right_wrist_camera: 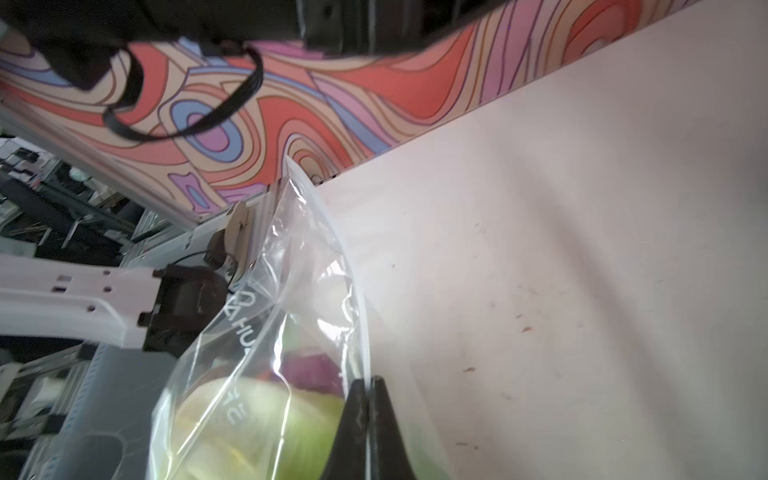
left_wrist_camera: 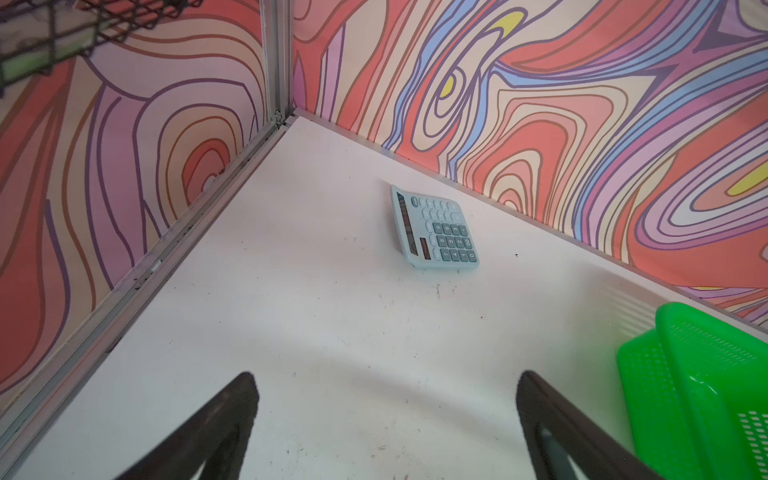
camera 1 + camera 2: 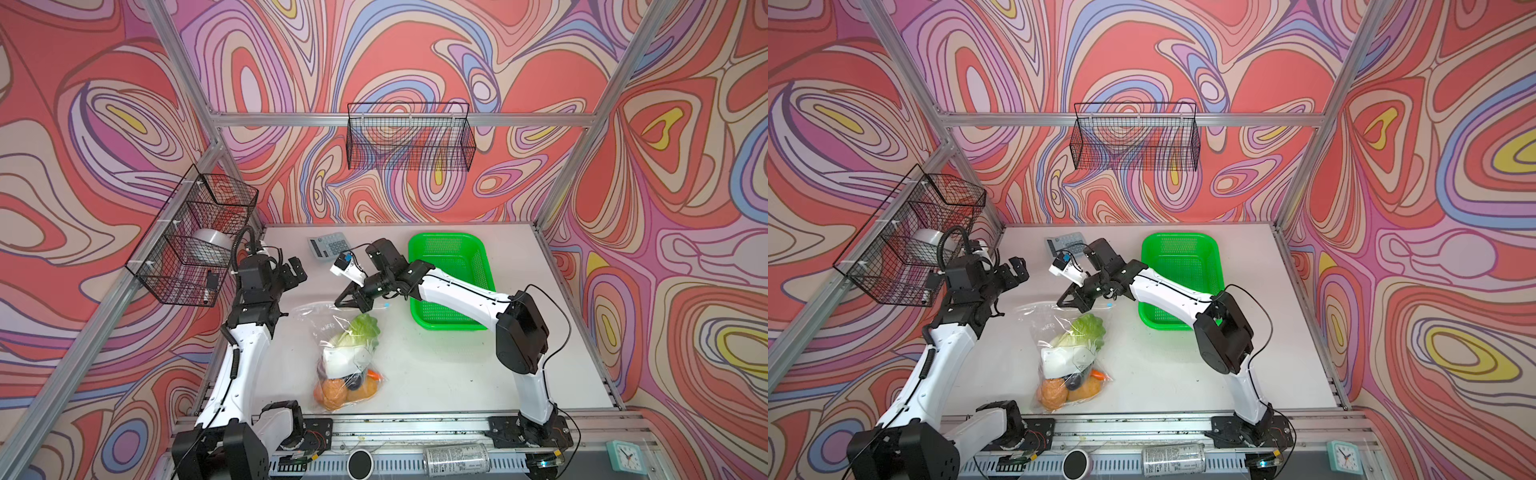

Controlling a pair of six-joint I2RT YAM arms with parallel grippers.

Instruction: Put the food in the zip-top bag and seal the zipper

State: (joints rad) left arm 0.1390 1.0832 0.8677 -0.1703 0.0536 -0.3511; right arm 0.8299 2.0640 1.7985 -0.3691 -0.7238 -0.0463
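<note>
The zip-top bag (image 3: pixel 309 322) (image 3: pixel 1034 322) hangs from my right gripper over the table's front left in both top views with the food inside: a pale-green cabbage (image 3: pixel 362 328) (image 3: pixel 1087 328), an orange pumpkin (image 3: pixel 331 392) and other pieces at the near end. My right gripper (image 3: pixel 341 302) (image 3: pixel 1064 301) (image 1: pixel 369 384) is shut on the zipper (image 1: pixel 328 224), the white track along the bag's far edge. The light-blue slider tab (image 3: pixel 387 305) (image 3: pixel 1109 305) sits at the track's right end. My left gripper (image 3: pixel 297 274) (image 3: pixel 1017 276) (image 2: pixel 386 376) hangs open and empty above the table's back left, apart from the bag.
A green perforated basket (image 3: pixel 453 282) (image 2: pixel 698 395) stands at the back right under my right forearm. A light-blue calculator (image 3: pixel 328 245) (image 2: pixel 436 228) lies by the back wall. Wire baskets hang on the left wall (image 3: pixel 195 237) and the back wall (image 3: pixel 409 137).
</note>
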